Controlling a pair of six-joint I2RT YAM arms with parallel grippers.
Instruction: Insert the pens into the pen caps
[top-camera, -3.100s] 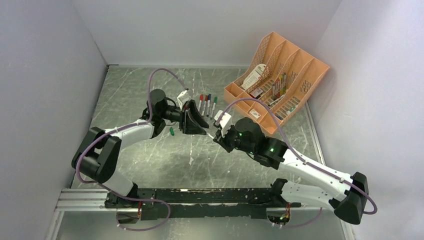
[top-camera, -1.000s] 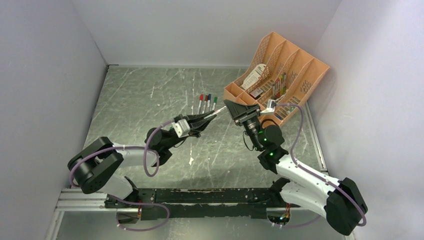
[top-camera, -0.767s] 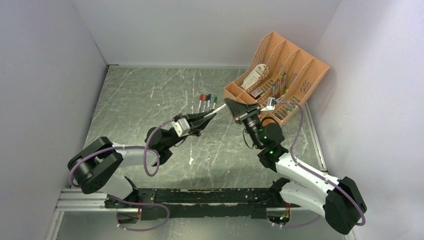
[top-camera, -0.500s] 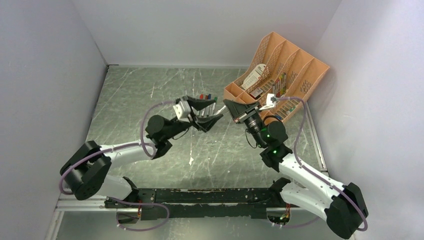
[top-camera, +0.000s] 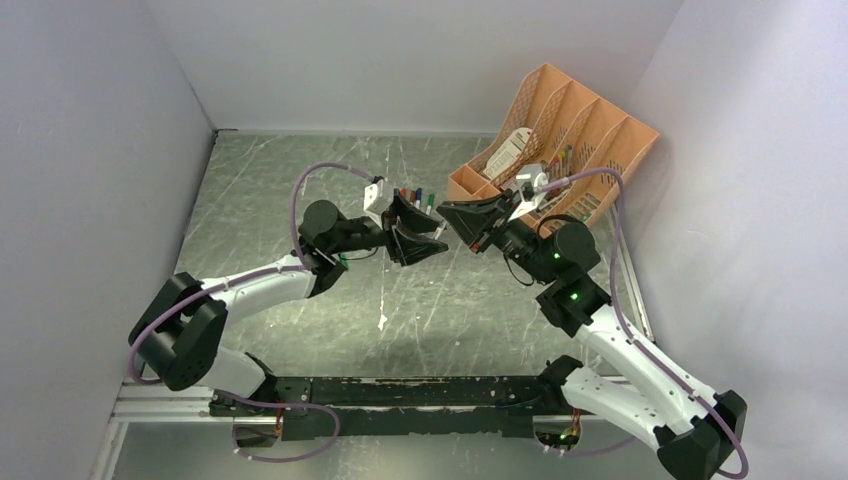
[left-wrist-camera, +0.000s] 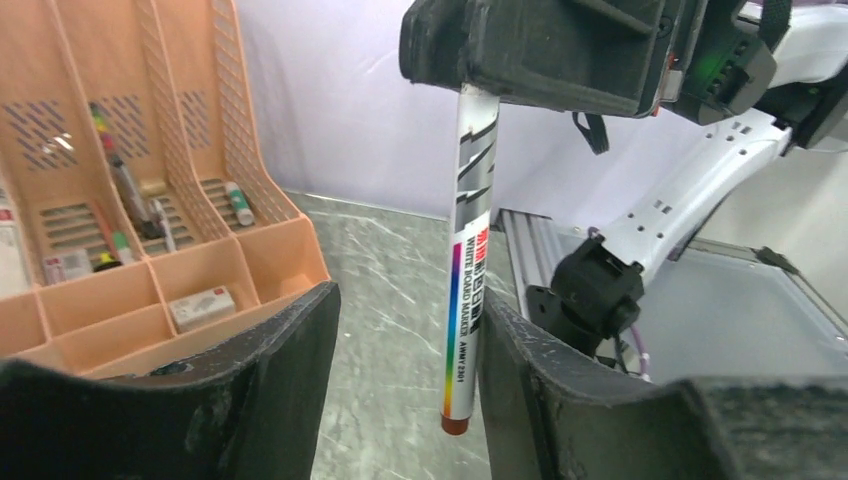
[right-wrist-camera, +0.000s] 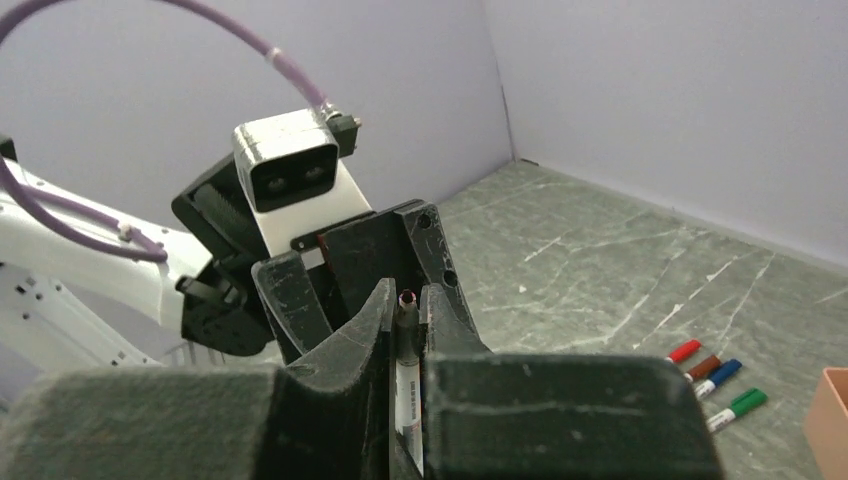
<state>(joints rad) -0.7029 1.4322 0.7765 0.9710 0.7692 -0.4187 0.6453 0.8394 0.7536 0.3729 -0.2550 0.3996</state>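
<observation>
Pen (left-wrist-camera: 468, 250) in hand is a whitish whiteboard marker, held up off the worktop (top-camera: 280, 190) between the two arms, near the orange organiser (left-wrist-camera: 275, 255). Your right jaws are clamped tight on its upper end, and the barrel hangs out of them with its small brownish end (left-wrist-camera: 455, 425) free. Your left jaws stand about half open, their fingers (left-wrist-camera: 270, 390) one to each side of the barrel and, as far as the wrist view shows, not pressing on it, so they hold nothing. I cannot tell whether the end buried in the right jaws wears a cap.

This looks like a hand-over from the right side to the left. To do it well, close the left jaws evenly on the barrel, then open the right, so that no finger knocks the pen askew in the grip. Hold the right wrist quiet meanwhile. Four other pens (right-wrist-camera: 722, 371) lie in a row on the worktop beyond the left jaws, so mind them when you come down.
</observation>
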